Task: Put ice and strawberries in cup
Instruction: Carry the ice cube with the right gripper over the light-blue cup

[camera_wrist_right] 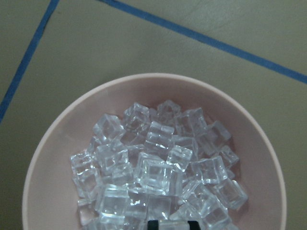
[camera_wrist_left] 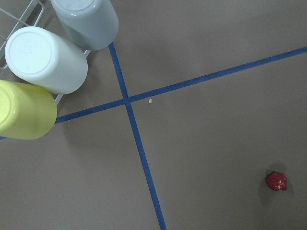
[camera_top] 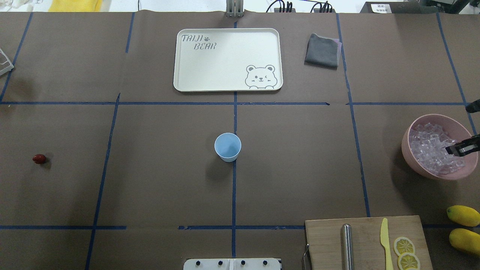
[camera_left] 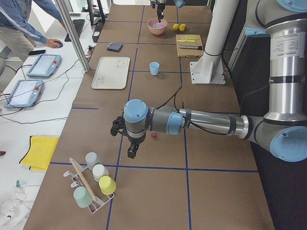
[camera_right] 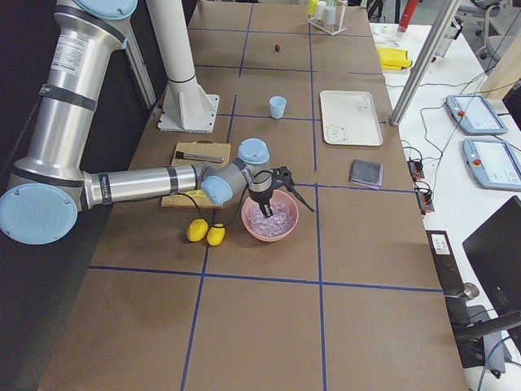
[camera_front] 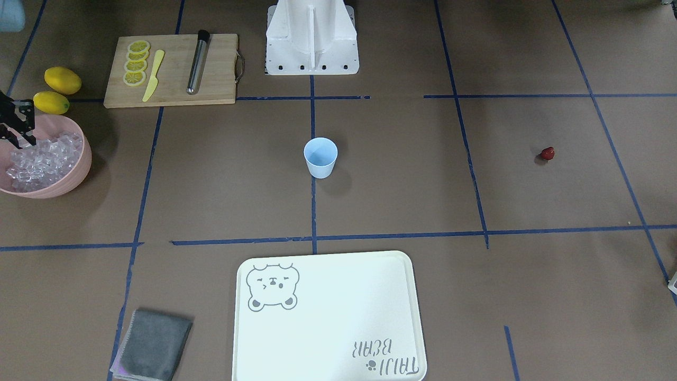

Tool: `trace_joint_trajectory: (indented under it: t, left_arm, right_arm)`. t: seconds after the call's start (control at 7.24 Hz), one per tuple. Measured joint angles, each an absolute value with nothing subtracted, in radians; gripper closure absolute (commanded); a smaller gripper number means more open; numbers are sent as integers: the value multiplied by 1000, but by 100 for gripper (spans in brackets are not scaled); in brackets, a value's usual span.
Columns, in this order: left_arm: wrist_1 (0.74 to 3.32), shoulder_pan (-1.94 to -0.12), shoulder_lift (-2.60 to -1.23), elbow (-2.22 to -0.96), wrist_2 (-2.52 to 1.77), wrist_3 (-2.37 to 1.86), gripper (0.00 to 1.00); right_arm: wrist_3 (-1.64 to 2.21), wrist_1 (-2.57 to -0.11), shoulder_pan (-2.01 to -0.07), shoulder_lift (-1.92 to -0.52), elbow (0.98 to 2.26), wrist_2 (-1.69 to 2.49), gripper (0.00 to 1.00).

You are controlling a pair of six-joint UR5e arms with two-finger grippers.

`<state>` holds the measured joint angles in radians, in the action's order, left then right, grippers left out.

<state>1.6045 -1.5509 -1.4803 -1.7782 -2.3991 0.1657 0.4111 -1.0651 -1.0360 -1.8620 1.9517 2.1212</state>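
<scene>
Two arms, neither near the cup [camera_front: 320, 157]. Front view: cup upright mid-table, inside shows only blue plastic. The strawberry [camera_front: 547, 153] lies alone on the paper, well off toward the robot's left. The ice [camera_front: 45, 159] is piled in the pink bowl [camera_front: 79, 177] at the robot's far right, with the right gripper [camera_front: 21, 142] down over the pile, jaws apart. Overhead: cup well apart from both berry and bowl. Left side view: left gripper [camera_left: 131, 154] points down near the strawberry, not touching it; can't tell its jaw state. Left wrist: strawberry low right in frame, three upturned cups [camera_wrist_left: 46, 60] top left. Right wrist: ice fills the bowl, fingertips [camera_wrist_right: 153, 224] at bottom edge, a narrow gap between them, just above the cubes.
</scene>
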Motion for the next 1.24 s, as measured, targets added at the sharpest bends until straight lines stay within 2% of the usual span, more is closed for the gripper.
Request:
trace_joint_trajectory:
  t: [0.28,0.83,1.24]
  left_arm:
    - [1605,-1551,-1480,-1780,-2400,166,0]
    - [1605,-1551,-1480,-1782,-2401,167,0]
    - [1605,-1551,-1482,-1784,-2413,166,0]
  right_arm:
    - [410,-1116,-1106,-1826,1988,2163,100]
    - [438,-1532,-1109,-1525,2097,2207,100]
    - [752,-1736,-838,-1207,2096,2059,100]
